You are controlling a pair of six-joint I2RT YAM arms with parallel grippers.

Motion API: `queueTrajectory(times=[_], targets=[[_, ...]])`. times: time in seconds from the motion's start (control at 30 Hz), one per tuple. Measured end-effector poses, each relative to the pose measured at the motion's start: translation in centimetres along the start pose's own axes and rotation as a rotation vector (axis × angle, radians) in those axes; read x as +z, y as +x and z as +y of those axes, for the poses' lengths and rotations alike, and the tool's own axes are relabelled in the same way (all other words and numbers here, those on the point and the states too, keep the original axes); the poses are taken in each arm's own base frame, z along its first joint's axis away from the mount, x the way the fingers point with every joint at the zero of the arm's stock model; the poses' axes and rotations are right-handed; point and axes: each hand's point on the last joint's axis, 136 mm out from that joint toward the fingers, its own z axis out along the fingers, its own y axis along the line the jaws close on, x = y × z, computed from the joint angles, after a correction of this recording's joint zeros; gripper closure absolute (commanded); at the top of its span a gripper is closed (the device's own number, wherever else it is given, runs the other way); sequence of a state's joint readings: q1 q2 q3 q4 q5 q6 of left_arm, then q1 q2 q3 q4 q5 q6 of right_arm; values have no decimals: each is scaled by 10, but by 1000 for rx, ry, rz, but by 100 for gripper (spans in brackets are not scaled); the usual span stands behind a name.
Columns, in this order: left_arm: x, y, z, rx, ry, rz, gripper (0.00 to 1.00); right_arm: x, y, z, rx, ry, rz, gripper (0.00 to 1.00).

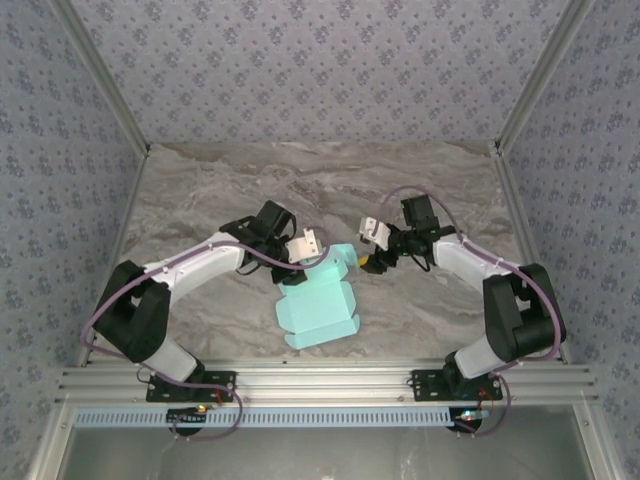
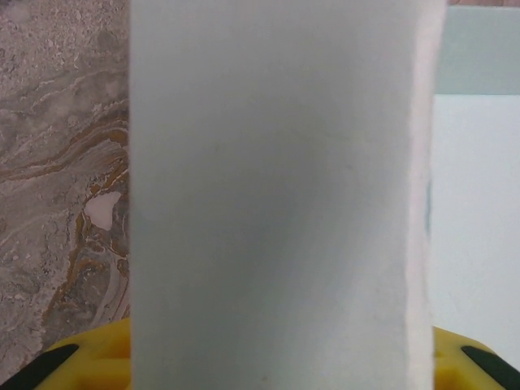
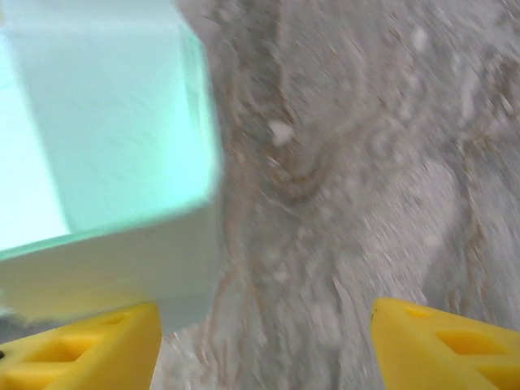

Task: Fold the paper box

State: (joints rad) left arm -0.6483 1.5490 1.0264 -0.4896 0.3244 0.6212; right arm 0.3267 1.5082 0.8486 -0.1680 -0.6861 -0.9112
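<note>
Nearest lens, left wrist view: pale card panel of the paper box [image 2: 276, 195], upright, broad face to the camera, out of focus; it spans the gap between the yellow fingers [image 2: 81, 366] at the bottom corners.
Left tool [image 1: 312, 252]: partly apart with card between. Cannot tell whether it pinches the card.
Box position: on the worktop [image 1: 300, 180], central, near the arm bases, between the two arms.
Box long axis: near-to-far, with the far end leaning slightly right.
Box pointing: narrower far end aims toward the right tool [image 1: 368, 260]; wider body at the near end.
Right tool: wide, holding nothing — bare worktop shows across its gap. It sits just beside the box's far right corner. Its wrist view is blurred, with a box corner at upper left.
Surroundings: grey marbled worktop; patterned wall panels [image 1: 320, 60] on three sides; aluminium rail [image 1: 320, 378] along the near edge.
In the way: left tool sits at the box's far-left edge — right tool close off the far end.
</note>
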Motion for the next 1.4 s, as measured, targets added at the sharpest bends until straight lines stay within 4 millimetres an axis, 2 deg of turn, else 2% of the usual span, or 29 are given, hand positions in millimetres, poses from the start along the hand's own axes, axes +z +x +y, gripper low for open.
queueTrajectory(times=[0.13, 0.53, 0.67, 0.97, 1.13, 1.27, 1.4], targets=[[1, -2, 3, 3, -10, -8, 60, 7, -10, 7, -67, -13, -28, 35], [9, 6, 6, -24, -17, 24, 60, 37, -15, 30, -134, -82, -56, 42], [10, 6, 10, -39, -36, 29, 60, 41, -16, 28, -142, -50, -62, 52], [18, 16, 17, -98, -66, 73, 61, 62, -11, 25, -114, 8, -44, 52], [18, 17, 19, -128, -77, 77, 61, 65, -15, 28, -101, 6, -44, 52], [18, 15, 20, -154, -85, 70, 60, 66, -16, 22, -45, 40, -31, 65], [18, 18, 22, -193, -98, 75, 60, 73, -21, 15, 17, 114, -9, 66]])
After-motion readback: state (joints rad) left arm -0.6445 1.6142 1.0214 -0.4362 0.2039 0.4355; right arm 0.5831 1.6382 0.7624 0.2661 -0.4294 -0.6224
